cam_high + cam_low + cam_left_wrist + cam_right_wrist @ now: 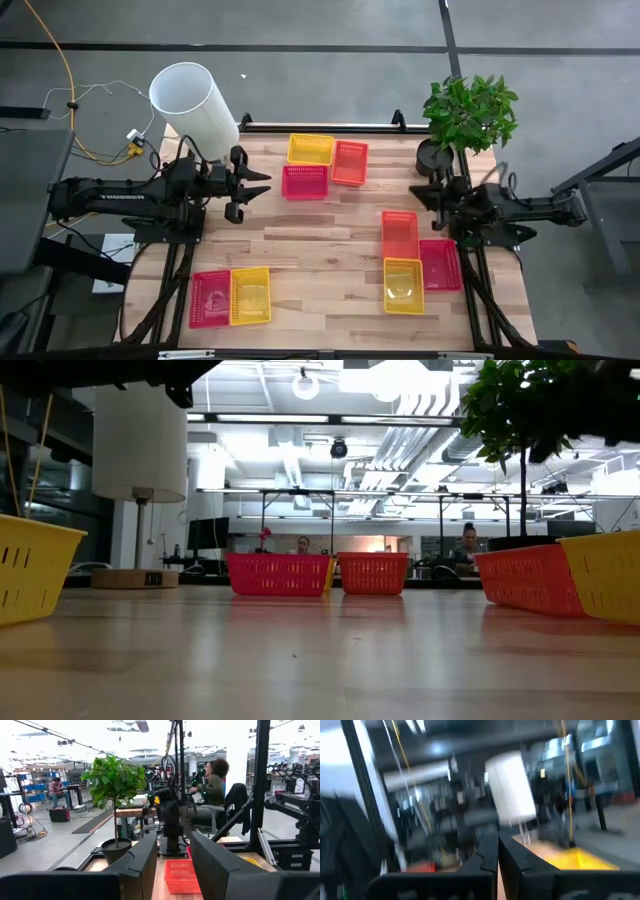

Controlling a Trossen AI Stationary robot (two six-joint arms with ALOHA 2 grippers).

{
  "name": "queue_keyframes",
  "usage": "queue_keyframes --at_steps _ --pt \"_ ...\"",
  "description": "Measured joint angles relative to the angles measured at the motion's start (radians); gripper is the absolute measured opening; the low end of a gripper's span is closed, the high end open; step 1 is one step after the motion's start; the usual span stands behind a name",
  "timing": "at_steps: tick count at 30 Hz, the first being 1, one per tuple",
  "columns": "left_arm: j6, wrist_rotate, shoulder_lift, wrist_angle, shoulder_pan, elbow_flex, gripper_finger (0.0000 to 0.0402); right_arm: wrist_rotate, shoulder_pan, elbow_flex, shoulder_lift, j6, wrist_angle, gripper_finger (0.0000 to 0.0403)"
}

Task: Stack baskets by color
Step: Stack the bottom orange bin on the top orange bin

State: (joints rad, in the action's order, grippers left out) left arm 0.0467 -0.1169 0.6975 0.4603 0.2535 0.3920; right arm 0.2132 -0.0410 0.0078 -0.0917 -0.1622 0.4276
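Wooden planks make up the table [330, 240], seen from above with baskets in three clusters: at the far edge a yellow basket [311, 149], an orange basket [350, 162] and a pink-red basket [305, 182] sit together; at the near left a pink-red basket [211, 298] lies beside a yellow one [250, 295]; at the right an orange basket [399, 234], a yellow basket [403, 285] and a pink-red basket [439, 264] crowd together. A big white cylinder [194, 100] stands at the far left corner and a potted plant [468, 115] at the far right. The left gripper [256, 189] hovers near the far pink-red basket, fingers parted and holding nothing; the right gripper [422, 194] is moving just beyond the right-hand cluster, fingers closed and empty. From table height, the far pink-red basket [279, 574] and orange basket [373, 573] stand side by side mid-table, with a yellow basket [30, 566] at one edge and an orange [525, 578] and a yellow one [605, 575] at the other; people sit in the room behind. The left wrist view looks between its spread fingers [145, 860] at an orange basket [181, 875], the plant [114, 782] and a seated person beyond. The right wrist view is blurred, showing fingers [487, 855] pressed together, the white cylinder [510, 787] and a patch of yellow basket [585, 859].
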Motion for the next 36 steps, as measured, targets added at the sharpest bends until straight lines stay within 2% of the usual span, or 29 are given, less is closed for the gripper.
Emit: queue_keyframes --at_steps 3,5,13,16,21,26,30,36 --pt "0.0 0.0 0.0 0.0 0.0 0.0 0.0106 -0.025 0.0 0.0 0.0 0.065 0.088 0.0" --pt "0.002 0.0 0.0 0.0 0.0 0.0 0.0106 -0.034 0.0 0.005 -0.002 0.081 0.081 0.0001" --pt "0.002 0.0 0.0 -0.003 0.0 0.0 0.0106 0.027 0.0 0.037 -0.132 0.083 0.077 0.0006" --pt "0.001 0.0 0.0 -0.004 0.0 0.0 0.0106 0.049 0.0 0.067 -0.217 0.082 0.077 0.0033" --pt "0.0 0.0 0.0 -0.011 0.0 0.0 0.0106 0.076 0.0 0.16 -0.374 0.092 0.041 0.0116" --pt "-0.001 0.0 0.0 -0.015 0.0 0.0 0.0106 0.066 0.0 0.278 -0.496 0.092 -0.15 0.0181" --pt "0.001 0.0 0.0 -0.015 0.0 0.0 0.0106 0.068 0.0 0.365 -0.573 0.077 -0.314 0.0202" --pt "0.0 0.0 0.0 -0.016 0.0 0.0 0.0106 0.076 0.002 0.415 -0.658 0.066 -0.404 0.0204"
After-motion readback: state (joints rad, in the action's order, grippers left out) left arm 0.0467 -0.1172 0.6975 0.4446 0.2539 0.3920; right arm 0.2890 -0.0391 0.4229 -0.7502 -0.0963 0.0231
